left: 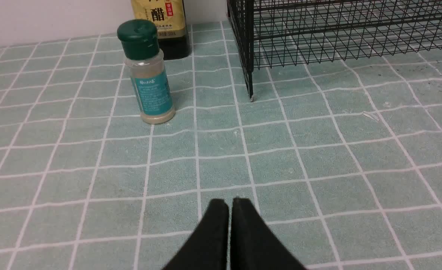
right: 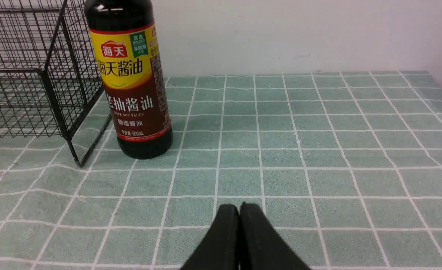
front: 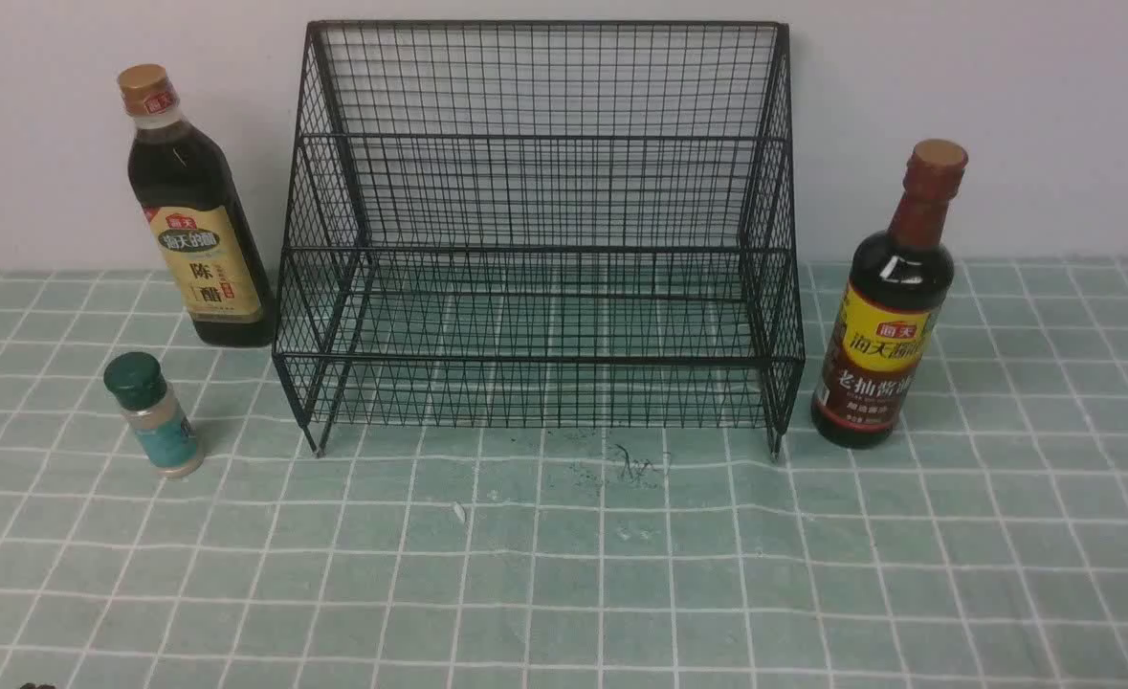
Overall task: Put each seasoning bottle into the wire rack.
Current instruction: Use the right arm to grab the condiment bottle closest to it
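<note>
Front view: rack [front: 540, 230] is set at the table's [front: 564, 593] back, all bottles outside it: tan-cap bottle [front: 200, 249] and shaker [front: 154, 416] left, yellow-label bottle [front: 884, 325] right. Left fingers [left: 217, 228] are pressed together, shaker ahead, well apart. Right fingers [right: 256, 232] are pressed together, yellow-label bottle ahead, apart. Tall bottles' tops are cut off in wrist views.

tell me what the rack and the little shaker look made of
Rack: probably metal wire, black coated, judging by its thin rigid grid. Shaker: clear body, plastic or glass, since pale powder shows through; smooth green cap, likely plastic.
</note>
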